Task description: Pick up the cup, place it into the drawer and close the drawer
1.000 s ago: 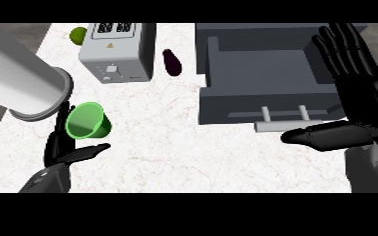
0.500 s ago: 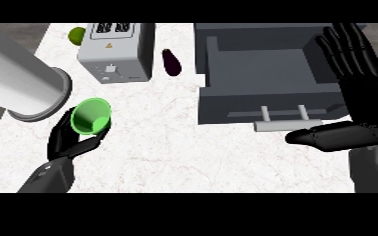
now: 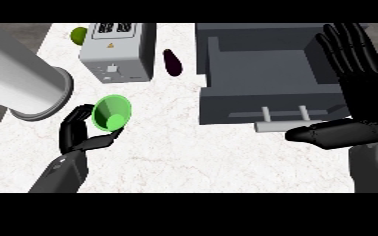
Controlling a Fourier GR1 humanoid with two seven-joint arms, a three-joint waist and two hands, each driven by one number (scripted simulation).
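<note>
The green cup [image 3: 112,112] is held off the white counter at the lower left, tipped so that its opening faces up toward me. My left hand [image 3: 77,133] is curled round its lower left side, thumb beneath it. The grey drawer [image 3: 244,105] stands open at the upper right, its inside bare and its bar handle [image 3: 284,125] facing me. My right hand [image 3: 360,95] rests open at the right edge, fingers up over the drawer's right side and thumb stretched left just below the handle.
A silver toaster [image 3: 118,45] stands at the back left with a small green fruit [image 3: 79,34] beside it. A dark eggplant [image 3: 173,62] lies between toaster and drawer. A large steel cylinder [image 3: 29,85] fills the left edge, close to the cup.
My left hand has carried the cup to the right and slightly up, toward the drawer. The right hand has barely shifted.
</note>
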